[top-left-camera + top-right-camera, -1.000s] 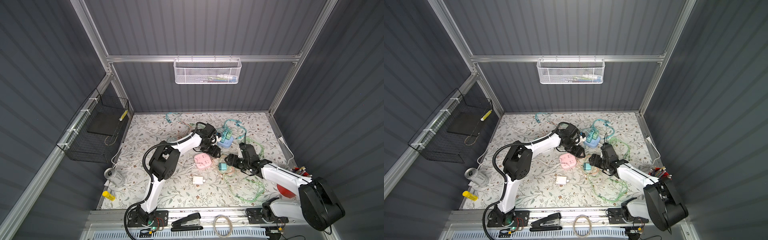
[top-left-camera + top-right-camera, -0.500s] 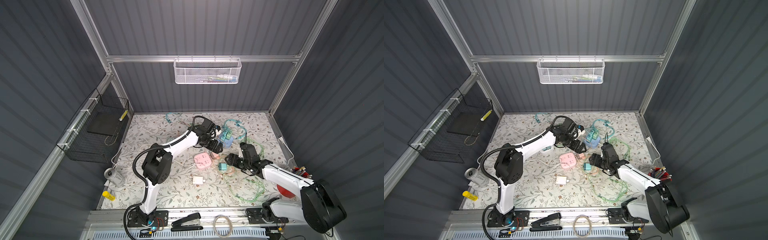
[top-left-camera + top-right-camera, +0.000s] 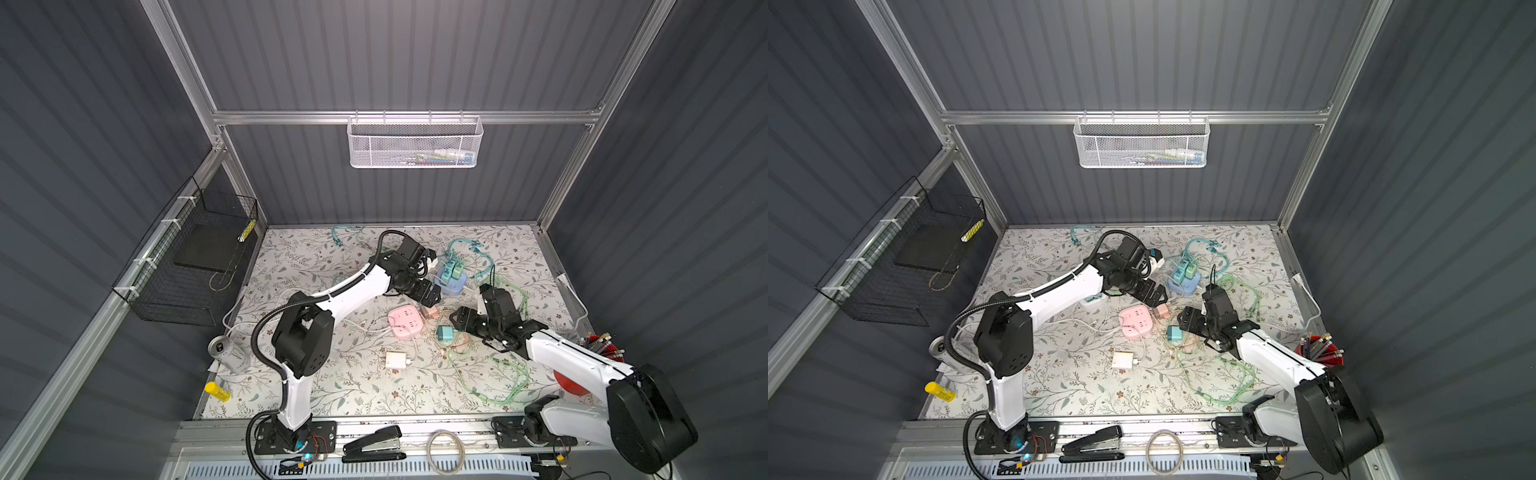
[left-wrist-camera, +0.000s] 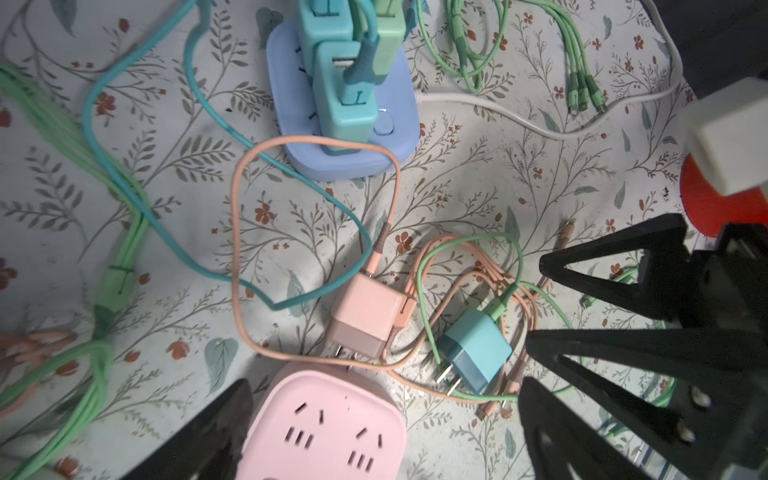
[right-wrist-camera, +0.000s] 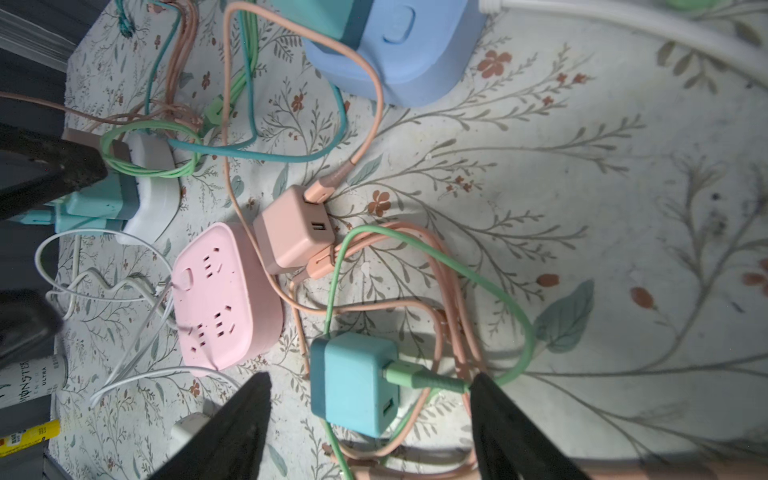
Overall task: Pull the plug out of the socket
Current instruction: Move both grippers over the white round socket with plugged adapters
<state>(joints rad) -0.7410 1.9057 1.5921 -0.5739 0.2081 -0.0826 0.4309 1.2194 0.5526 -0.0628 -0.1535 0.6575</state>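
My left claw (image 3: 428,295) is released, jaws spread wide, above the counter (image 4: 478,174) between the pink socket (image 4: 328,428) and the blue socket (image 4: 353,160). Peach plug (image 4: 365,318) lies just beside the pink socket, prongs bare, out of the slots. My right claw (image 5: 370,379) is released too, fingers either side of the teal plug (image 5: 353,384), not clamping it. Green cable (image 5: 419,380) runs from that plug. Blue socket carries three upright plugs (image 4: 347,104)
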